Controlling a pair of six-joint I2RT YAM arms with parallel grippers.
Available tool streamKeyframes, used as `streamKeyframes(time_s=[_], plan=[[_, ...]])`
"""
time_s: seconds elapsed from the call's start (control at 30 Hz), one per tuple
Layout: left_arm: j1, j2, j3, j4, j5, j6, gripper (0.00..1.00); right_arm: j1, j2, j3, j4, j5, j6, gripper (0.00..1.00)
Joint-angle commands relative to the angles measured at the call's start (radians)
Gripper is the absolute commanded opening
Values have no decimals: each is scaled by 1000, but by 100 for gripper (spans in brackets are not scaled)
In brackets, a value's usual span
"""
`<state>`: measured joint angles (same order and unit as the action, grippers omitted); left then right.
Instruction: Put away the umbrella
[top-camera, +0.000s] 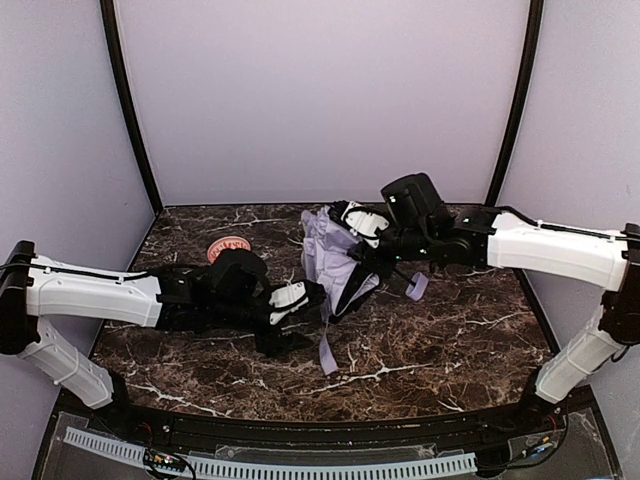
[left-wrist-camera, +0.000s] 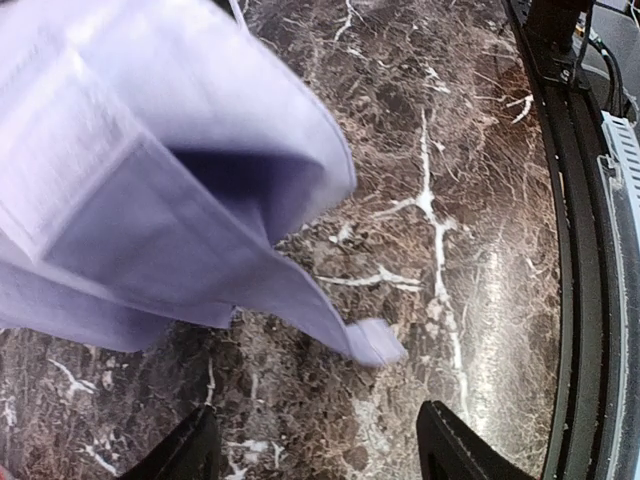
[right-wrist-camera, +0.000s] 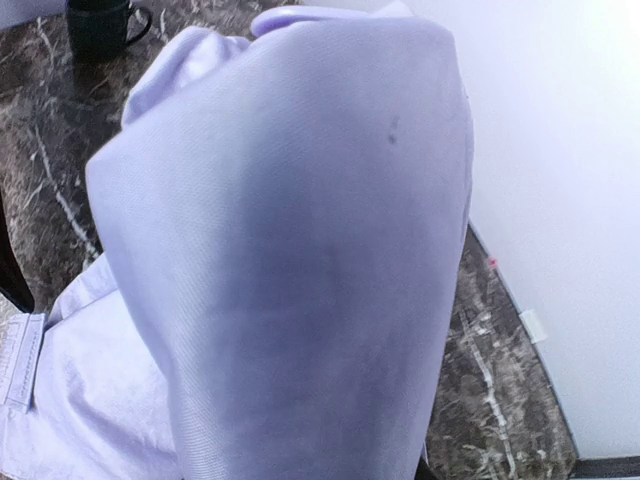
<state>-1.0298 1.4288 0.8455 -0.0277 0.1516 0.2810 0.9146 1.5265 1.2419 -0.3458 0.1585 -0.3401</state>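
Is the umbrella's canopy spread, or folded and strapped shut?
Collapsed but not strapped. The umbrella fabric sits in loose, bunched folds, and its strap hangs undone above the table.

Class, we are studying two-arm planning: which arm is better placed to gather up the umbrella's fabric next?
Left, probably: the right claw is already holding the umbrella, whose fabric fills its wrist view. The left claw stands open over the table, fabric ahead of it, nothing between its fingers.
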Motion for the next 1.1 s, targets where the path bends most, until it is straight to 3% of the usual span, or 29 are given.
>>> streamKeyframes(time_s=[0.0,0.17,0.4,0.6,0.7,0.83,0.97,1.03,1.07], plan=[[9,-88,18,80,-81,27,69,-10,-110,1,199,87,-99,0],[37,-124,-10,185,-9,26,69,-11,-168,33,218,29,-158,0],[57,-49,8,378,145,18,76,-11,-213,73,231,-83,-146,0],[57,8,32,438,162,40,74,-11,-224,88,221,-121,-143,0],[57,25,45,435,251,44,61,-11,-228,88,219,-124,-141,0],[57,4,12,437,336,43,23,-11,-235,89,204,-107,-145,0],[57,-52,-66,443,369,66,16,-24,-245,89,175,-112,-148,0],[57,-61,-79,429,371,72,1,-30,-243,96,157,-128,-151,0],[57,-62,-80,416,371,75,0,-32,-241,102,144,-135,-152,0]])
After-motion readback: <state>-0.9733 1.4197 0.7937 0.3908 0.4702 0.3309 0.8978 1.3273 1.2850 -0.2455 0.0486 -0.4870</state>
